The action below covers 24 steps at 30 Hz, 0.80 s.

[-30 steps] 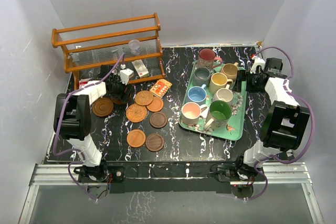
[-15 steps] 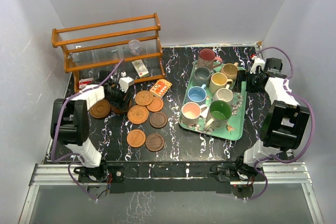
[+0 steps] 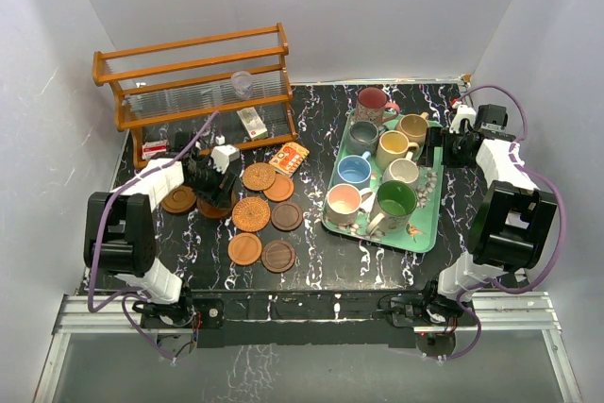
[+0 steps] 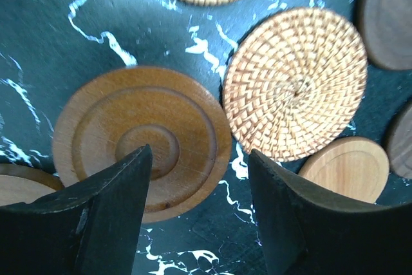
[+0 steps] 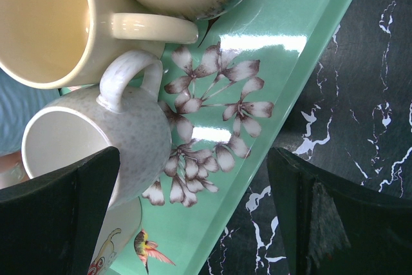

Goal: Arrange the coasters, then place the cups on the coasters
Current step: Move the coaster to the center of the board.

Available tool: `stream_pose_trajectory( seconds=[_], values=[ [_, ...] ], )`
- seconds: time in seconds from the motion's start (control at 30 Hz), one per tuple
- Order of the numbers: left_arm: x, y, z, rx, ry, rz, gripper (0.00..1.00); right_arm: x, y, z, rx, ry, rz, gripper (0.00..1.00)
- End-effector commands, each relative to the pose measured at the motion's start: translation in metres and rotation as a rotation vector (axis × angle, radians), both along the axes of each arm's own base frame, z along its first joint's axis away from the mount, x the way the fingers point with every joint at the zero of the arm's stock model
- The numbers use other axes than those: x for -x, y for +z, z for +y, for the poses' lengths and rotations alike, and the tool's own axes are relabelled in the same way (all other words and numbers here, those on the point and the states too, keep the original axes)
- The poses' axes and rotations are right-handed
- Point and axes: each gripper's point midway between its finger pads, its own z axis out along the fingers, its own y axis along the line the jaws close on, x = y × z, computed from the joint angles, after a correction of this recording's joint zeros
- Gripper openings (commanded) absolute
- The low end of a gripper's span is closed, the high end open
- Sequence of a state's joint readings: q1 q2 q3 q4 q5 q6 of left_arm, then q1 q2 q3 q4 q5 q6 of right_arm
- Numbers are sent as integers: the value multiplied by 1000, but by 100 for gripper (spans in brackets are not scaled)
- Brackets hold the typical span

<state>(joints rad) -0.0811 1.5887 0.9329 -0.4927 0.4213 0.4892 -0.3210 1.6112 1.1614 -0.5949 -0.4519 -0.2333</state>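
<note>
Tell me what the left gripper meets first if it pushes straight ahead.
Most likely the ringed wooden coaster, which sits framed between the open jaws of the left gripper; how far off is unclear.

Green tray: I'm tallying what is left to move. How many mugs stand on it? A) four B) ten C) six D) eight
D: eight mugs stand on the green tray, in two rough columns of four.
</note>
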Motion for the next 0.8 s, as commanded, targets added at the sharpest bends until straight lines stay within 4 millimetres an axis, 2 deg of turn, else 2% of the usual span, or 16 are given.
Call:
stream_pose_trajectory(
  seconds=[0.0,0.1,0.2,0.4,0.57,0.77],
  values=[
    [-25,51,-24,113,-50,-157,61,-11,21,-2,18,11,-72,98],
    [-25,55,-35,127,-93,-179,61,-11,21,-3,18,11,-71,98],
    [-18,50,-49,150,-145,-154,60,-11,21,-3,18,10,-70,99],
    [10,30,-80,177,-279,-88,59,-11,18,-3,18,9,-64,98],
    [27,8,-87,139,-326,-35,59,-12,19,-3,20,7,-67,98],
    [19,0,-86,107,-299,-36,57,-12,19,-4,21,6,-66,98]
  ],
)
